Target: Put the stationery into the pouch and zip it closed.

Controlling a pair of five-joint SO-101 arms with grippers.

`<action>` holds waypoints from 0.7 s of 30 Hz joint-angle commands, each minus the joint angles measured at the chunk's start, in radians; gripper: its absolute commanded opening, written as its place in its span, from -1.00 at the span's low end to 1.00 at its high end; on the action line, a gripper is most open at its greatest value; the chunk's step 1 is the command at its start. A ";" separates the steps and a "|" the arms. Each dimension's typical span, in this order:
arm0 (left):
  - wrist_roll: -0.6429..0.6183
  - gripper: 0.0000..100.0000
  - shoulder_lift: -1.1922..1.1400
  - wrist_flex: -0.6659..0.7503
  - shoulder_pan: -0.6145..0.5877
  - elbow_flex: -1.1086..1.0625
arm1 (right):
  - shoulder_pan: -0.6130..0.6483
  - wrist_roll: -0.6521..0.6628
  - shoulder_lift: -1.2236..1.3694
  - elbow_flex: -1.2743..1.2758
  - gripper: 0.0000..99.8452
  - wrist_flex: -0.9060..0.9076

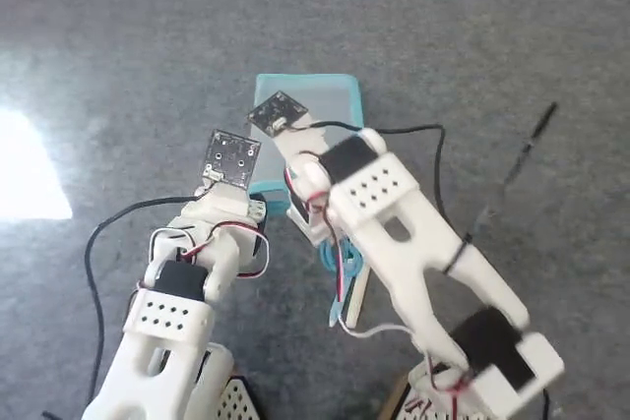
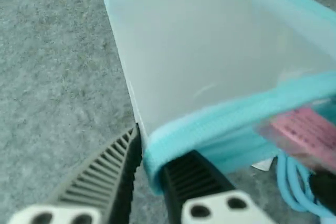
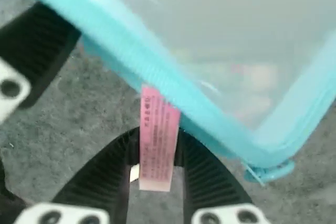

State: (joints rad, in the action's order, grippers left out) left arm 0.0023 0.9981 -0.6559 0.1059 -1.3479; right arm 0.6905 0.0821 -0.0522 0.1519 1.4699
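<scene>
One pouch (image 1: 317,100), two tools: left tool (image 2: 152,155) pinching pouch corner, right tool (image 3: 156,136) pinching one pink block (image 3: 156,153).

The only print stands on a small pink rectangular block, which is held at the turquoise zip edge of the translucent plastic pouch (image 3: 226,35). Rows of tiny darker letters run along the length of the block, but they are too small and blurred to read. In the right wrist view it sits between the two black ribbed fingers of the right end effector (image 3: 156,137). In the left wrist view the same block (image 2: 302,129) shows only faint lines, also not readable.
</scene>
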 commanded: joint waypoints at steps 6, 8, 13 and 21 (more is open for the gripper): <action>0.011 -0.97 0.021 0.021 0.043 0.008 | -0.067 -0.104 0.079 -0.219 -0.99 0.013; 0.009 -0.97 0.018 0.021 0.069 0.001 | -0.067 -0.101 0.085 -0.259 -0.99 0.022; 0.014 -0.97 0.025 0.023 0.091 -0.013 | -0.068 -0.095 0.087 -0.345 -0.98 0.053; 0.014 -0.97 0.025 0.023 0.094 -0.016 | -0.064 -0.046 0.087 -0.400 -0.42 0.110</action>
State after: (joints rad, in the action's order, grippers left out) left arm -0.0008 1.0119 -0.6406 0.1642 -1.3648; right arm 0.6429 0.0176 0.0445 -0.1672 1.5758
